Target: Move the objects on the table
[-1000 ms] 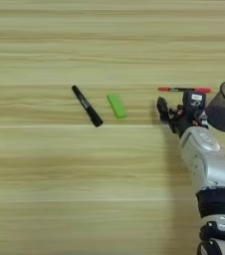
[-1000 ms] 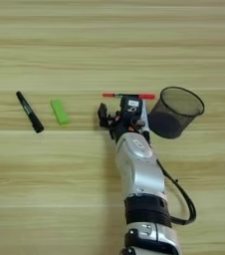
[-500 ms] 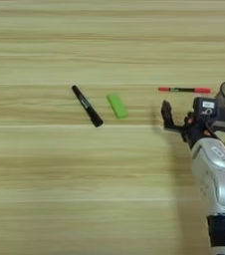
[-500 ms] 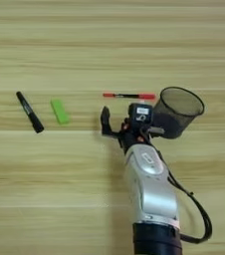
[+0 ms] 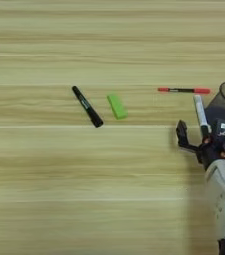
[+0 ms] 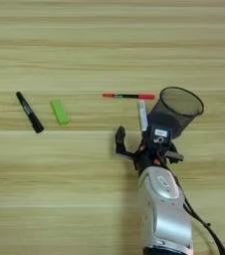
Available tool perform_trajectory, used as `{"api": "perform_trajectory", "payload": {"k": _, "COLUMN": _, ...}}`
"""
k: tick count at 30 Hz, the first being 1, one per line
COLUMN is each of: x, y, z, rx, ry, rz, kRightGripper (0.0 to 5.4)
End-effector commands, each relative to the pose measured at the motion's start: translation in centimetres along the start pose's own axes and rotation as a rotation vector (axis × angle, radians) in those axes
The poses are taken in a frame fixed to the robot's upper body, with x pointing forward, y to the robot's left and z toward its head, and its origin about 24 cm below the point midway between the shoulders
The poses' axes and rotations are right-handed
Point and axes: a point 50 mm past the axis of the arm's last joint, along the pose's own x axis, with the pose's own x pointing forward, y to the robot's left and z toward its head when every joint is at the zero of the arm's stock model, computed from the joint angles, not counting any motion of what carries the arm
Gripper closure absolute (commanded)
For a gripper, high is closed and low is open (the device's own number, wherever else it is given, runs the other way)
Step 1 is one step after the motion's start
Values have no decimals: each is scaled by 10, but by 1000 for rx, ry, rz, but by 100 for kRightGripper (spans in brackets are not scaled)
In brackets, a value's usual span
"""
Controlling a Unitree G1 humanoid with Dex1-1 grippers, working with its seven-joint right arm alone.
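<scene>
Just left of the mesh cup [image 6: 176, 112], the white marker [image 6: 142, 115] lies on the worktop [image 6: 84, 189], long axis pointing away from the robot. The right gripper [image 6: 134, 142] sits at its near end, jaws spread, grasping nothing.

The small white label [image 6: 160, 133] on the tool [image 6: 134, 144] is unreadable.

Wooden table [image 5: 45, 189]: black marker [image 5: 86, 106], green block [image 5: 117, 105], red pen [image 5: 184, 90], mesh cup [image 6: 176, 115].

R arm up from bottom edge — gripper [image 6: 134, 142] fingers spread.
</scene>
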Motion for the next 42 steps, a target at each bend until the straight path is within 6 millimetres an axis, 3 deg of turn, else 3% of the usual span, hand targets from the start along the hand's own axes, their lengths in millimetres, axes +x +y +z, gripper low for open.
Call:
{"api": "perform_trajectory", "payload": {"k": 1, "x": 7, "y": -3, "z": 23, "rx": -9, "ry": -100, "rz": -14, "kRightGripper": 4}}
{"api": "perform_trajectory", "payload": {"k": 27, "x": 22, "y": -13, "z": 4, "rx": 26, "ry": -31, "rz": -38, "kRightGripper": 4}}
{"api": "perform_trajectory", "payload": {"k": 42, "x": 26, "y": -7, "z": -5, "rx": 72, "ry": 25, "rz": 7, "kRightGripper": 171}}
